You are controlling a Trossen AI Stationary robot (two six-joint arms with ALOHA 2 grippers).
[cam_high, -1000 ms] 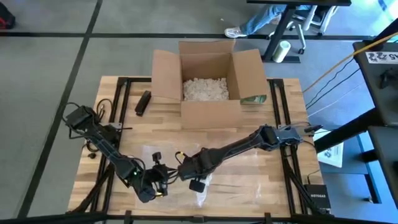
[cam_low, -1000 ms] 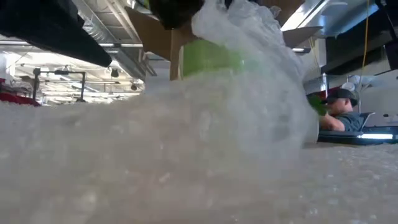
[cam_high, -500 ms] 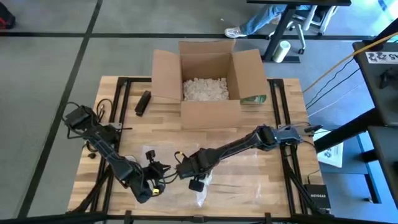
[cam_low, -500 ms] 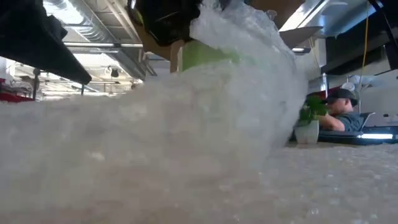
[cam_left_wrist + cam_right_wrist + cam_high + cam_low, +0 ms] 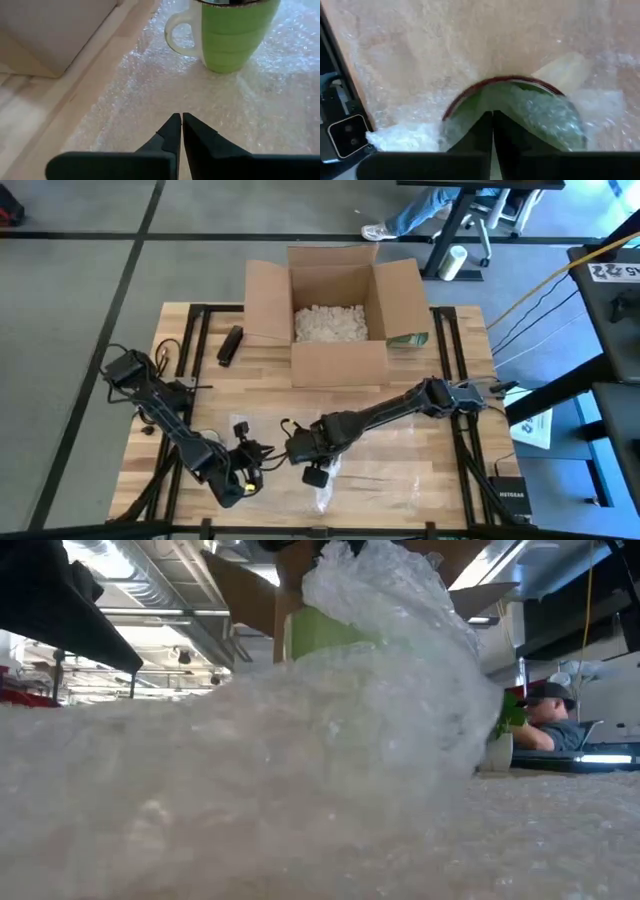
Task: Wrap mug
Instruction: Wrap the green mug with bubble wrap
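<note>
A green mug point(image 5: 235, 35) with a cream handle stands upright on a sheet of bubble wrap point(image 5: 150, 100) at the table's near middle. Part of the wrap is drawn up over the mug's mouth point(image 5: 540, 115) and peaks above it point(image 5: 370, 580). My right gripper point(image 5: 492, 116) is above the mug point(image 5: 297, 448), shut at that wrap. My left gripper point(image 5: 178, 119) is shut and low over the flat wrap, to the mug's left point(image 5: 258, 460). My right gripper comes from above, pointing down, with its shut fingertips in the wrap that covers the mug's dark-red rim point(image 5: 470, 95). The wrap rises in a peak to the fingers. Which layers sit between them is hidden by the fingers. Whether my left gripper touches the wrap I cannot tell.
An open cardboard box point(image 5: 330, 290) holding packing peanuts stands at the table's far middle, a green item point(image 5: 408, 338) at its right corner. A black object point(image 5: 230, 345) lies left of the box. A person point(image 5: 550, 725) sits beyond the table.
My left gripper has drawn back a little toward the table's left edge. In the low view my right gripper has risen almost out of the picture, and the heap of wrap in front of the mug stands higher.
</note>
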